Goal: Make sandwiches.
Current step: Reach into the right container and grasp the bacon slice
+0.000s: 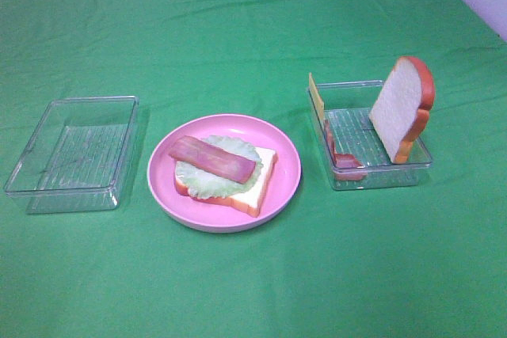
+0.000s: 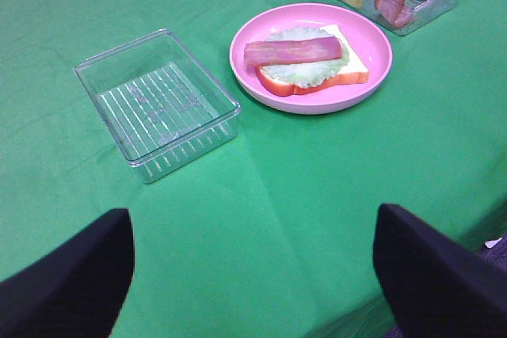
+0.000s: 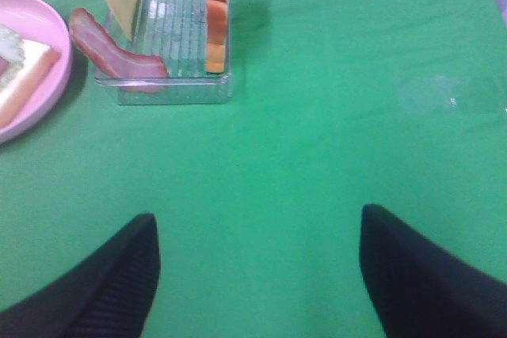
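Observation:
A partly built sandwich [image 1: 226, 170] lies on the round pink plate [image 1: 285, 180]: a bread slice, pale green lettuce [image 2: 305, 69] and one bacon strip [image 2: 293, 51] on top. The right clear tray [image 1: 396, 172] holds an upright bread slice [image 1: 402, 107], a yellow cheese square [image 1: 317, 99] and a bacon strip [image 3: 111, 53] leaning on its wall. Neither arm shows in the high view. My left gripper [image 2: 253, 275] is open over bare cloth, well back from the plate. My right gripper [image 3: 257, 275] is open too, short of the right tray.
An empty clear tray [image 1: 75, 152] stands left of the plate. Green cloth [image 1: 253, 29] covers the whole table. The table edge shows at the corner of the left wrist view.

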Robot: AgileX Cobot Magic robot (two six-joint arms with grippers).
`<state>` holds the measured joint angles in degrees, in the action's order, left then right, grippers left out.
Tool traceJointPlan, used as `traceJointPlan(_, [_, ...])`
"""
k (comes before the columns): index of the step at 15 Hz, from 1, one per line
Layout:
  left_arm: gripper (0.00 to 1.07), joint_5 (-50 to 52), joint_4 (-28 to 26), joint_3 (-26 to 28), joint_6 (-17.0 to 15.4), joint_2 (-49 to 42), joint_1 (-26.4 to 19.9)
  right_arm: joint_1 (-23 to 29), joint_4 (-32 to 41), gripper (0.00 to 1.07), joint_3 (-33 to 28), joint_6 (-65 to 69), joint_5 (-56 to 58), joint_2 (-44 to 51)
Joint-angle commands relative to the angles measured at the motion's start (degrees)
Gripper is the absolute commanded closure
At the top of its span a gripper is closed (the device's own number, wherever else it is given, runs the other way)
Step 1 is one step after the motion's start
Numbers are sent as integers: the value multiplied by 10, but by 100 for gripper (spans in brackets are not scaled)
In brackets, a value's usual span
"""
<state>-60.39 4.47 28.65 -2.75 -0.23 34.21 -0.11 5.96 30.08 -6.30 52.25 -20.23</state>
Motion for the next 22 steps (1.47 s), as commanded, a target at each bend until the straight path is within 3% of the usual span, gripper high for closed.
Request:
traceJointPlan(1, [29,6,-1,-1,2,-13,2,-2,57,39,8,0,-65,-77])
traceJointPlan(2, [29,6,-1,-1,1,-12,2,-2,105,39,40,-23,-79,-205])
traceJointPlan(3, [29,6,-1,-1,1,-12,2,-2,124,39,67,-46,-78,-270])
traceJointPlan(9, [29,6,-9,-1,1,-12,2,-1,182,39,226,-123,-66,-523])
traceJointPlan(10, [29,6,-9,-1,1,-12,2,19,175,39,287,-123,-52,-591])
traceJointPlan(16, [29,6,-10,-1,1,-12,2,155,120,39,427,-43,-56,-779])
traceJointPlan(20, [29,6,-10,-1,1,-12,2,159,121,40,502,-23,-37,-879])
traceJointPlan(22, [29,6,-10,-1,1,-12,2,159,122,46,535,-23,-13,-939])
